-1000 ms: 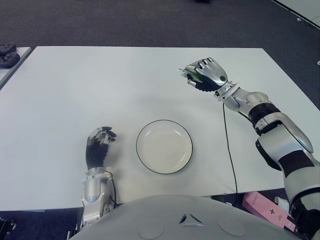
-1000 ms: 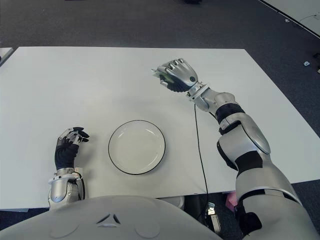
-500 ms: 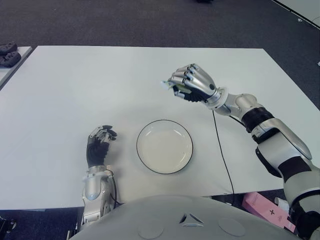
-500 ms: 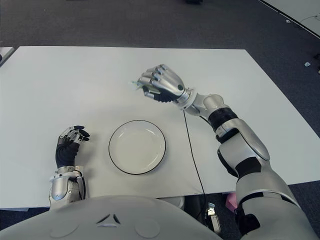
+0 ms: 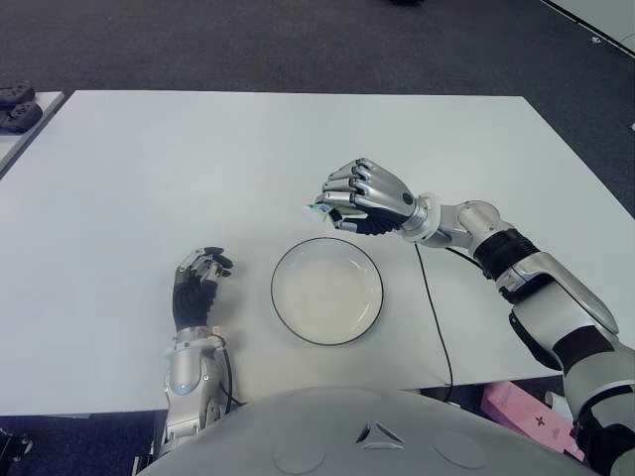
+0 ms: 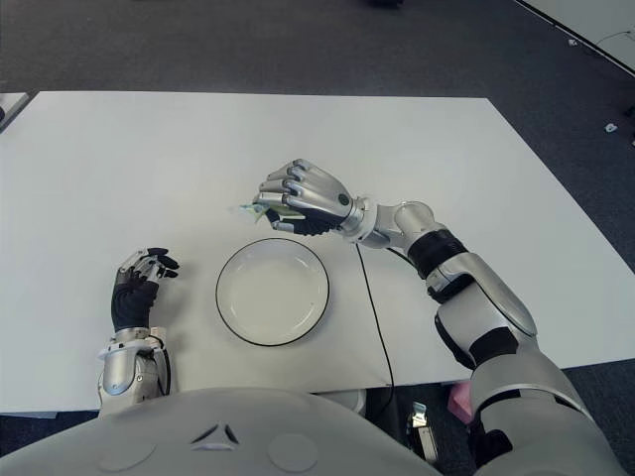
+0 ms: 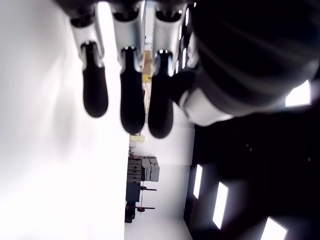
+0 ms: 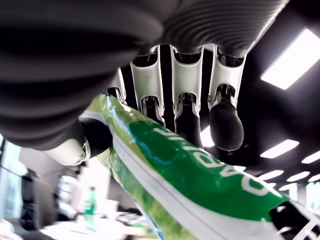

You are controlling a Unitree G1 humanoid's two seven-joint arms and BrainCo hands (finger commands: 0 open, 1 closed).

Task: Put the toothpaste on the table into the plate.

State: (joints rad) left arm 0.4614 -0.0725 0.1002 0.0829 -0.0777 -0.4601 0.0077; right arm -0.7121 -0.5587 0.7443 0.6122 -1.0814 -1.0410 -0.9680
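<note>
My right hand (image 5: 362, 198) hovers just beyond the far rim of the white plate (image 5: 326, 291), its fingers curled around a green and white toothpaste tube (image 8: 185, 175). One end of the toothpaste tube (image 5: 316, 209) pokes out of the fist toward the left in the eye views. The plate has a dark rim and holds nothing. My left hand (image 5: 196, 288) shows to the left of the plate, fingers loosely curled with nothing in them.
The white table (image 5: 179, 169) spreads wide on all sides. A black cable (image 5: 437, 317) runs from the right wrist across the table to its near edge. Dark objects (image 5: 15, 104) sit on a side surface at the far left.
My right hand has carried the toothpaste from the far right part of the table toward me and leftward, to the plate's far rim. The left hand has not moved.
</note>
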